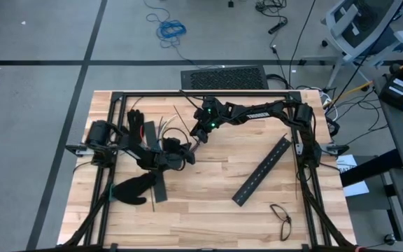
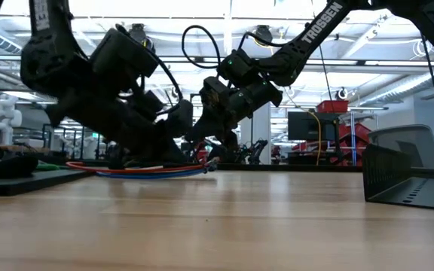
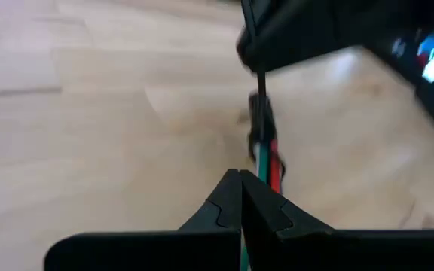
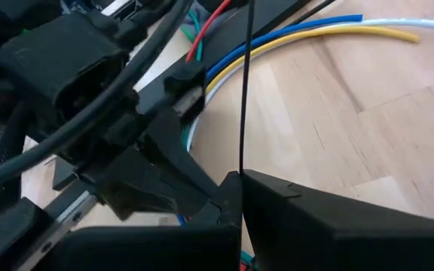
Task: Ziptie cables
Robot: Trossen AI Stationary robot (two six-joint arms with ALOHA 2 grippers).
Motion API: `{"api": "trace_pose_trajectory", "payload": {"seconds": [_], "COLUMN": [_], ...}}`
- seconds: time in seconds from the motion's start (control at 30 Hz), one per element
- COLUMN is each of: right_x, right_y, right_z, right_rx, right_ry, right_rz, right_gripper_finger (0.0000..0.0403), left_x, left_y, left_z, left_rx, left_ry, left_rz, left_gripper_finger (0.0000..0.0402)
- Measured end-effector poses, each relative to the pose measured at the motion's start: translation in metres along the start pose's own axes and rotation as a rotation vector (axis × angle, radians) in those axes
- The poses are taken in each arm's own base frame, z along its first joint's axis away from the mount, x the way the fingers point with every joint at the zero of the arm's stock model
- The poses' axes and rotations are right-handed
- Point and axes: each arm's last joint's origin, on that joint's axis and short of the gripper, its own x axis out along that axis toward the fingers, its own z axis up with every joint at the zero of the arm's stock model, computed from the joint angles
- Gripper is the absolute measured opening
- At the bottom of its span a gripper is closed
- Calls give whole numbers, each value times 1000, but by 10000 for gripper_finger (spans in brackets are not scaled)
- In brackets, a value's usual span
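The cables [image 4: 307, 31], blue, yellow, white, red and green wires, lie in a loose bundle on the wooden table [image 1: 208, 182], also low on the tabletop in the low view [image 2: 149, 171]. A thin black ziptie [image 4: 243, 98] runs straight up from the bundle. My left gripper [image 3: 240, 184] is shut at the bundle, left of centre [image 1: 186, 155]. My right gripper [image 4: 239, 184] is shut on the ziptie just beyond it [image 1: 199, 140]. A dark lump [image 3: 258, 113] sits on the wires where the ziptie meets them. My left gripper is shut with the red and green wires [image 3: 268, 167] beyond its two fingertips, coming in low from the table's left and slanting down. The wires run on past the tips along the table. My right gripper pinches the ziptie's thin strip [image 4: 242, 162] between its fingertips, slanting down from the far right. The strip runs straight from the fingers to the bundle.
A long black slotted bar [image 1: 261, 171] lies diagonally right of centre. A second bar and a black glove [image 1: 135, 189] lie near the left front; another glove [image 1: 137, 122] lies at the far left. A thin black loop [image 1: 282, 220] sits at the front right.
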Motion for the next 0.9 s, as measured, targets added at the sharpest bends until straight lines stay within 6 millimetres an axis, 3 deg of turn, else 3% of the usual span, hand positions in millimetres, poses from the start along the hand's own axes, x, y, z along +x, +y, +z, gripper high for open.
{"api": "trace_pose_trajectory", "payload": {"seconds": [0.17, 0.47, 0.9], "right_x": [0, 0, 0], "right_y": [0, 2, 1], "right_z": [1, 6, 4], "right_rx": [9, 46, 115], "right_ry": [-8, -58, -26], "right_rz": [5, 24, 38], "right_gripper_finger": [0, 0, 0], "left_x": [7, 12, 25], "left_y": [-4, -3, 5], "left_z": [-2, -8, 1], "left_rx": [-34, 63, 342], "left_ry": [-67, -62, -73], "left_rz": [-65, -65, 11], "left_gripper_finger": [2, 2, 2]}}
